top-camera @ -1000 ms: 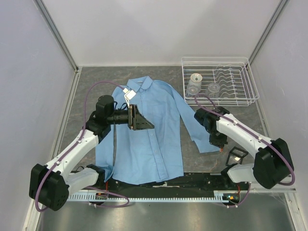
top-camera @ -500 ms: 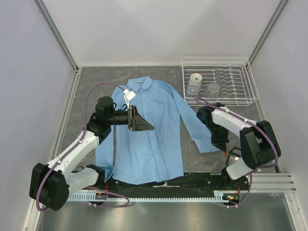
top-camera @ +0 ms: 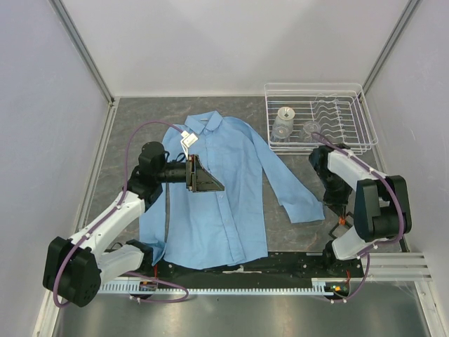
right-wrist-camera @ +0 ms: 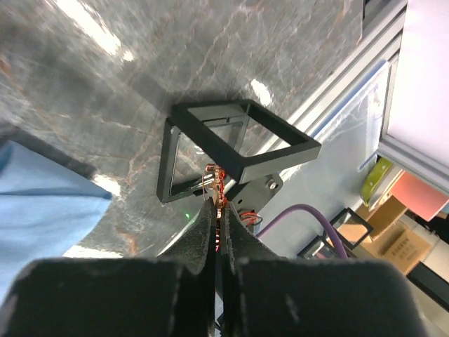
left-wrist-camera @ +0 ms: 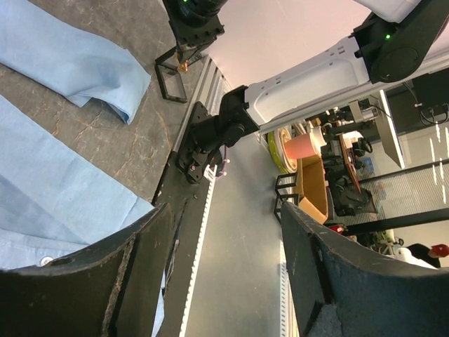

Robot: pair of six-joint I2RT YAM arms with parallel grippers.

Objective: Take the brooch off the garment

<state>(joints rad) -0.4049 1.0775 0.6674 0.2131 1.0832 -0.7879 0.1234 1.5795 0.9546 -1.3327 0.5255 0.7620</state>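
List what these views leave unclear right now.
Brooch: right wrist view, mostly buried between the shut right gripper's fingers; top view, only an orange speck.
Black frame: top view, largely behind the right arm.
Shirt chest: top view, covered by the open left gripper.

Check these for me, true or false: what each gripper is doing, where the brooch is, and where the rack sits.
1. The right gripper is shut on the brooch. True.
2. The brooch is pinned to the shirt. False: it sits at the right gripper's tips, off the cloth, by the black frame.
3. The left gripper is closed on the shirt's collar. False: it is open over the shirt front and holds nothing.
4. The wire rack sits at the far right of the table. True.
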